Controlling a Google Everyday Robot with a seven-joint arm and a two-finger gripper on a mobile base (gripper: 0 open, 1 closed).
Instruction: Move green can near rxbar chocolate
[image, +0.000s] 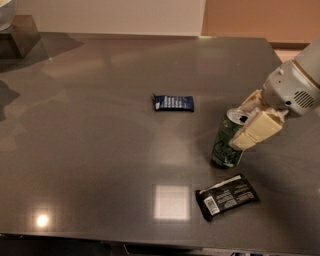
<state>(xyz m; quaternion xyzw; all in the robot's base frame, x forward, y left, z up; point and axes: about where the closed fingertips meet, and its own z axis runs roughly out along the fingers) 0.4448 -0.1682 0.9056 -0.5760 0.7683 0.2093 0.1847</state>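
The green can (226, 142) stands upright on the grey table (100, 150), its silver top showing. My gripper (252, 124) comes in from the right and is shut on the can, with cream fingers (257, 131) on either side of its upper part. The rxbar chocolate (227, 196), a flat black wrapper with a white panel and barcode, lies just in front of the can, a short gap away.
A smaller dark-blue wrapper (173, 103) lies at the table's middle, behind and left of the can. A dark box (20, 42) sits at the far left corner. The table's front edge runs along the bottom of the view.
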